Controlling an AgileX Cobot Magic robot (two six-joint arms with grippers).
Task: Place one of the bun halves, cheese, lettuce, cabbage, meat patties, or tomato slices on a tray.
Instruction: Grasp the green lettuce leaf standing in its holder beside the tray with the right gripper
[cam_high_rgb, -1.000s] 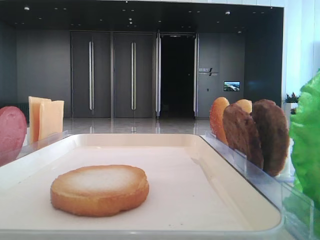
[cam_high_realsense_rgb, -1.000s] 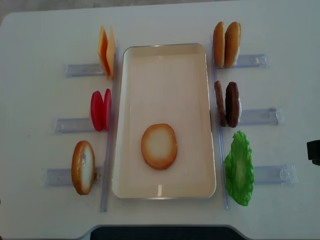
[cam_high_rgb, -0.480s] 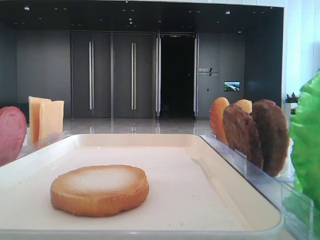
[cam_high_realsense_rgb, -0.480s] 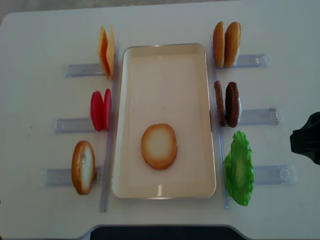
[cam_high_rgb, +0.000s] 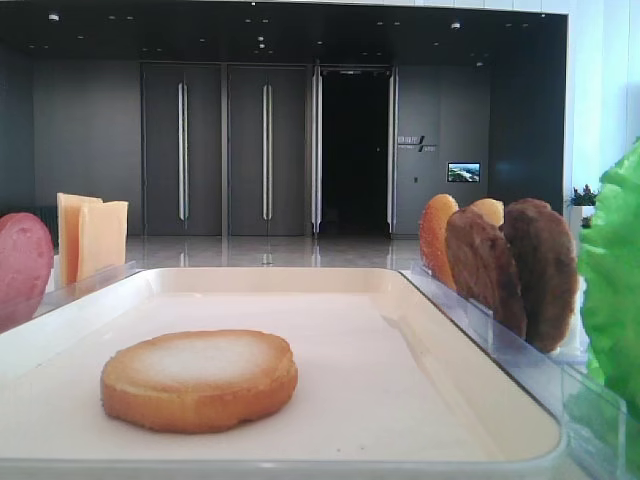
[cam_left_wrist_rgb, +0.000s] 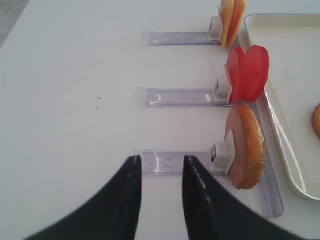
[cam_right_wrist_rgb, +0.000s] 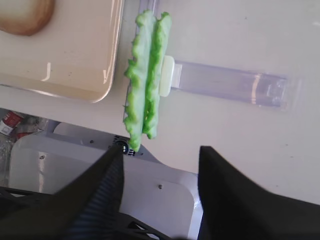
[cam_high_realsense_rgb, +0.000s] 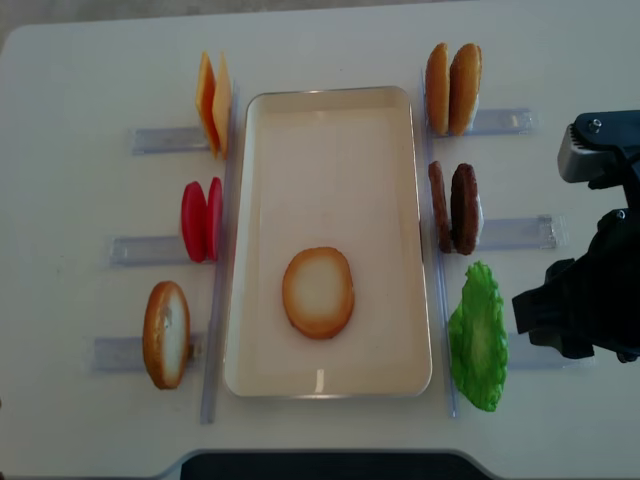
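The cream-white rectangular tray (cam_high_realsense_rgb: 330, 130) looks smooth and glossy. The clear slotted plastic racks (cam_right_wrist_rgb: 227, 82) are shiny, the dark brown round patties (cam_high_rgb: 525, 268) rough and matt, the white table (cam_left_wrist_rgb: 70, 100) smooth.

My overhead camera looks straight down; my low one skims the tray (cam_high_rgb: 480, 400) from its 6 o'clock rim. Wrist cameras peer close; all share the tray.

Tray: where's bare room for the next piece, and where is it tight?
The tray is bare from its far rim down to the bun half; a narrower strip lies between the bun and the near rim. Tight: the right edge, where the meat patties and lettuce stand, with the right gripper open beside the lettuce.
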